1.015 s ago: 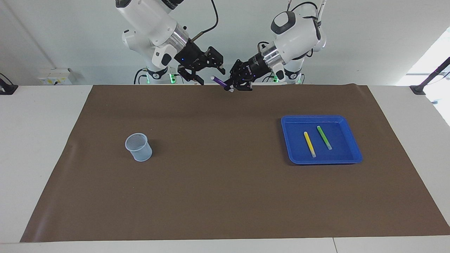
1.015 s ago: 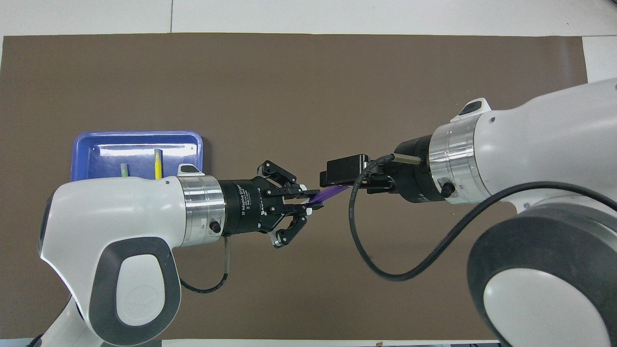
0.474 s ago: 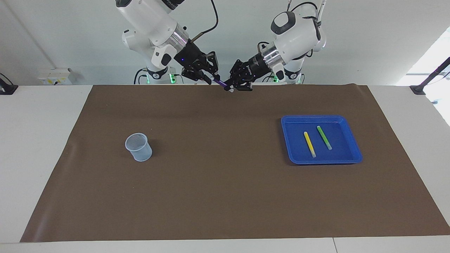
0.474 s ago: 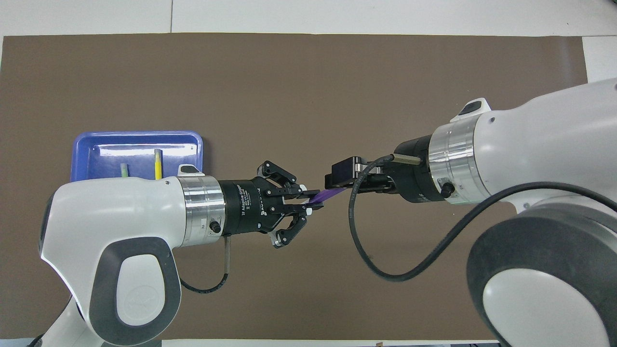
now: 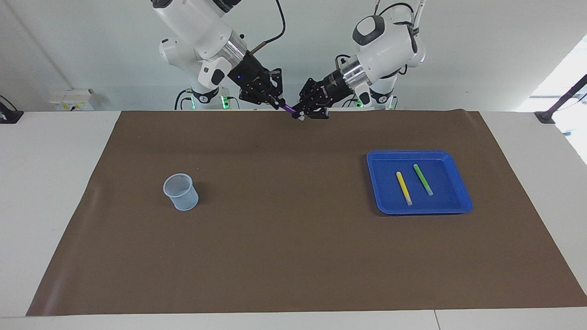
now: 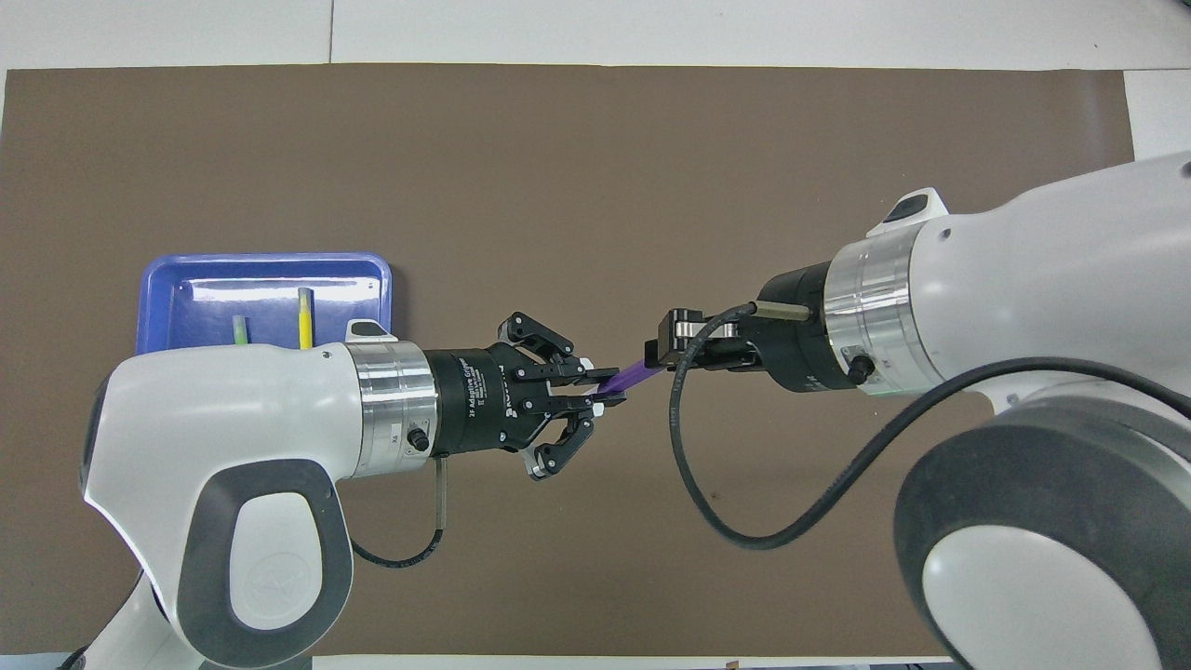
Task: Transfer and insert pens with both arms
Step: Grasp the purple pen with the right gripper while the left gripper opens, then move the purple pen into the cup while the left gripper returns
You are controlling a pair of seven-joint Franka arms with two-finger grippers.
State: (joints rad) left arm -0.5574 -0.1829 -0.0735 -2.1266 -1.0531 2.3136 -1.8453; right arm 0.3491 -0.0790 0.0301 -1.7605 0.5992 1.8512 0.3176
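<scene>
The purple pen [image 5: 289,109] [image 6: 630,377] hangs in the air between both grippers, over the middle of the brown mat. My left gripper [image 5: 301,113] [image 6: 603,391] is shut on the end with the whitish tip. My right gripper [image 5: 277,102] [image 6: 657,359] is shut on the pen's other end. The yellow pen [image 5: 403,188] [image 6: 304,314] and the green pen [image 5: 423,179] [image 6: 240,329] lie side by side in the blue tray [image 5: 442,199] [image 6: 167,302], toward the left arm's end of the table. In the overhead view the left arm covers part of both.
A pale translucent cup [image 5: 182,192] stands upright on the brown mat [image 5: 284,238] toward the right arm's end; the right arm hides it in the overhead view. A thin black angled rod [image 5: 562,101] stands at the table's corner by the left arm's end.
My right gripper has moved in onto the purple pen's free end and closed from open to shut on it. The left gripper has kept its hold and barely shifted.
</scene>
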